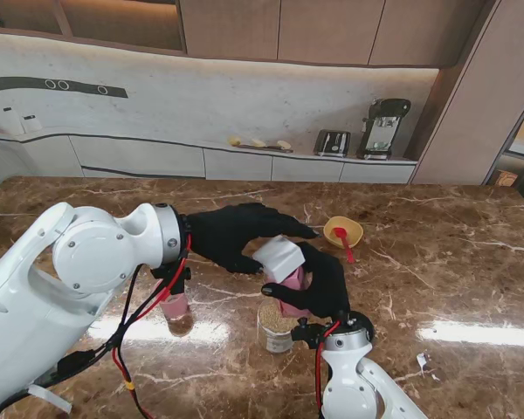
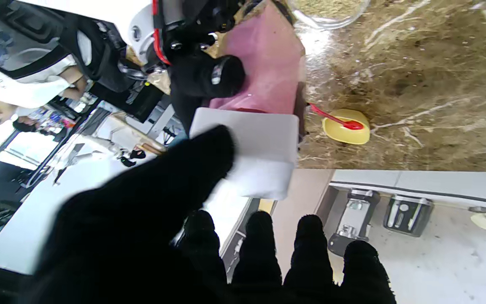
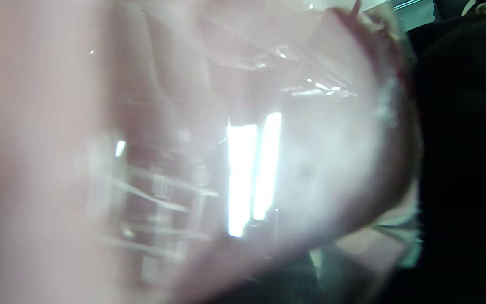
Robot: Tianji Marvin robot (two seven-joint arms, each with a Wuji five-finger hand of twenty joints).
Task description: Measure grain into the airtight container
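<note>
My right hand (image 1: 321,281) is shut on a pink translucent container (image 1: 293,281) and holds it tilted above the table. A white lid (image 1: 279,257) sits on its upper end. My left hand (image 1: 237,236) reaches in from the left, fingers stretched out, thumb resting on the lid (image 2: 260,147). In the left wrist view the pink container (image 2: 264,63) sits in the right hand (image 2: 209,80). The container (image 3: 184,147) fills the right wrist view as a blur. A clear jar of grain (image 1: 277,325) stands just nearer to me, beneath the container.
A yellow bowl (image 1: 343,230) with a red spoon (image 1: 342,243) lies farther right on the marble table. A small glass with a pink top (image 1: 176,310) stands under my left forearm. A toaster (image 1: 332,142) and coffee machine (image 1: 382,128) stand on the back counter.
</note>
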